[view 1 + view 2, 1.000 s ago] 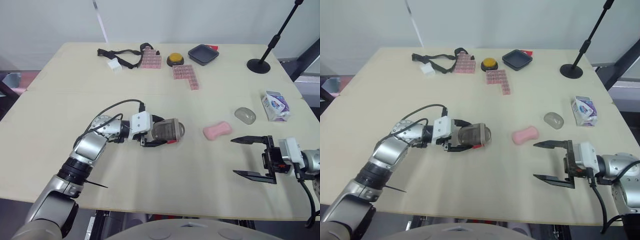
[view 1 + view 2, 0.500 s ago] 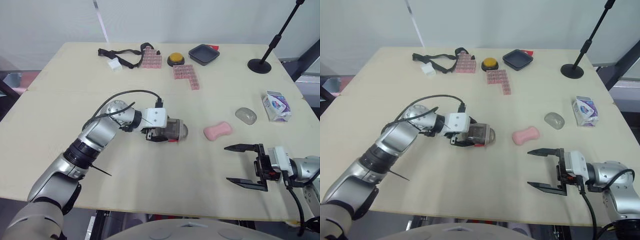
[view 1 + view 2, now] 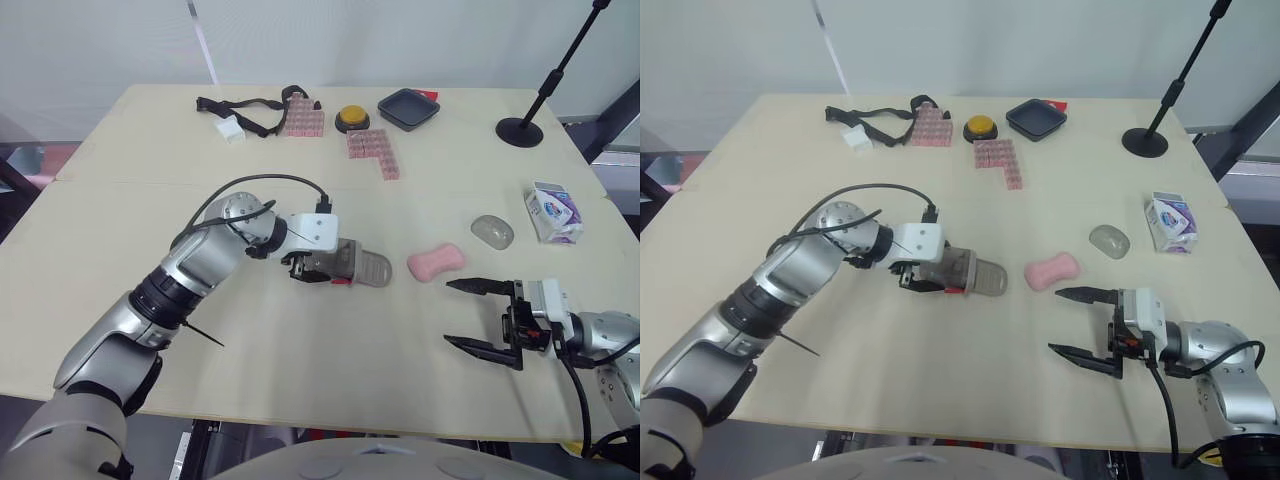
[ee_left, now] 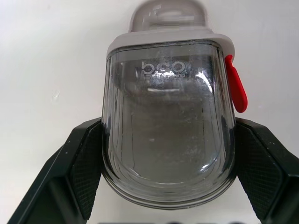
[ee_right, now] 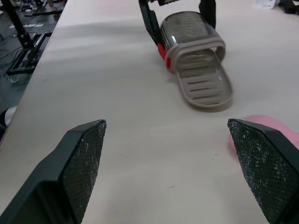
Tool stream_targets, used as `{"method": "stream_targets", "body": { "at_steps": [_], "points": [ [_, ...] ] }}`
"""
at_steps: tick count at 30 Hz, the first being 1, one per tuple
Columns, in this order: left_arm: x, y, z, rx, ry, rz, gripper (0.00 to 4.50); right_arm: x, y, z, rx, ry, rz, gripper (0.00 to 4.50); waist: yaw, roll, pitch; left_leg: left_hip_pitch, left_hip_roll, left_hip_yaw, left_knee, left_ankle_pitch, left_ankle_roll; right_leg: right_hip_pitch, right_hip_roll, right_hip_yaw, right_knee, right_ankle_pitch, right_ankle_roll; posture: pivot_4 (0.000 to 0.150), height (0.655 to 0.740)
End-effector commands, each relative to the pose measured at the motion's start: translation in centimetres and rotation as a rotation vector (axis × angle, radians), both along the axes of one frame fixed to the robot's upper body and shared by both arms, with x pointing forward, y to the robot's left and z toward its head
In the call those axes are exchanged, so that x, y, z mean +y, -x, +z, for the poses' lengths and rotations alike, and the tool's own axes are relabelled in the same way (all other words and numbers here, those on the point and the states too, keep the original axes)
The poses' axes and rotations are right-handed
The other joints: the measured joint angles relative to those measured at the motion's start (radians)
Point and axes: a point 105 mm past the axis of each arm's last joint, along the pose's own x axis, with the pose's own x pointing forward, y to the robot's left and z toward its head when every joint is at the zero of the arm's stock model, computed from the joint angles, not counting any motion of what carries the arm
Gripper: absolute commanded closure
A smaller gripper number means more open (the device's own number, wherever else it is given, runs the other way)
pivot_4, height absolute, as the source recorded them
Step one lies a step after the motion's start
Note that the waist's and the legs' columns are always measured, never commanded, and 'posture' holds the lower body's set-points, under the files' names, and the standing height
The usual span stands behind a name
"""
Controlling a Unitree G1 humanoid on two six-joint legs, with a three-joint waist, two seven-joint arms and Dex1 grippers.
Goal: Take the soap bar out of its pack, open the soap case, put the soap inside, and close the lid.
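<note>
My left gripper (image 3: 322, 265) is shut on the clear grey cover of the soap case (image 3: 338, 261), which has a red latch (image 4: 236, 88) on one side. The case's slotted beige tray (image 3: 372, 270) sticks out of the cover and lies flat on the table, pointing at the pink soap bar (image 3: 435, 262). The bare soap lies just beyond the tray's tip. The white and purple soap pack (image 3: 552, 212) stands at the right edge. My right gripper (image 3: 482, 320) is open and holds nothing, near the front edge and in front of the soap. Its fingers (image 5: 84, 158) frame only bare table.
A small translucent grey oval piece (image 3: 491, 230) lies between the soap and the pack. At the back are a black strap (image 3: 245, 108), pink block pieces (image 3: 370, 152), a yellow button (image 3: 350, 119), a dark tray (image 3: 406, 108) and a stand base (image 3: 517, 131).
My left gripper has turned the case, and the beige tray now sticks out of the cover towards the soap. My right gripper has shifted a little to the left, still open.
</note>
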Motion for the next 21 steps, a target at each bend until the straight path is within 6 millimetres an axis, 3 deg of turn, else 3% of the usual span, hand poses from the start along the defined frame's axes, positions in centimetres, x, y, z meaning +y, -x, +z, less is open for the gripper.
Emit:
{"method": "stream_targets", "body": {
  "at_steps": [1, 11, 14, 21],
  "points": [
    [0.6, -0.4, 1.0, -0.057, -0.039, -0.002, 1.03, 0.0, -0.5, 1.1, -0.035, -0.043, -0.032, 0.03, 0.0, 0.0, 0.0, 0.0, 0.0, 0.0, 0.0, 0.0, 0.0, 0.0, 0.0, 0.0, 0.0, 0.0, 0.0, 0.15, 0.74],
    [1.8, 0.0, 1.5, -0.06, -0.084, -0.021, 1.03, 0.2, -0.2, 0.8, -0.029, -0.026, -0.021, 0.03, 0.003, 0.0, 0.0, 0.0, 0.0, 0.0, 0.0, 0.0, 0.0, 0.0, 0.0, 0.0, 0.0, 0.0, 0.0, 0.15, 0.74],
    [3.4, -0.5, 1.7, -0.056, -0.09, 0.019, 1.03, 0.1, -0.2, 0.8, -0.031, -0.017, -0.02, 0.03, 0.002, 0.0, 0.0, 0.0, 0.0, 0.0, 0.0, 0.0, 0.0, 0.0, 0.0, 0.0, 0.0, 0.0, 0.0, 0.15, 0.74],
    [4.9, -0.5, 1.9, -0.004, 0.022, 0.04, 1.03, 0.1, -0.4, 0.9, -0.038, -0.007, -0.016, 0.03, 0.003, 0.0, 0.0, 0.0, 0.0, 0.0, -0.001, 0.0, 0.0, 0.0, 0.0, 0.0, -0.001, 0.0, 0.0, 0.15, 0.74]
  ]
}}
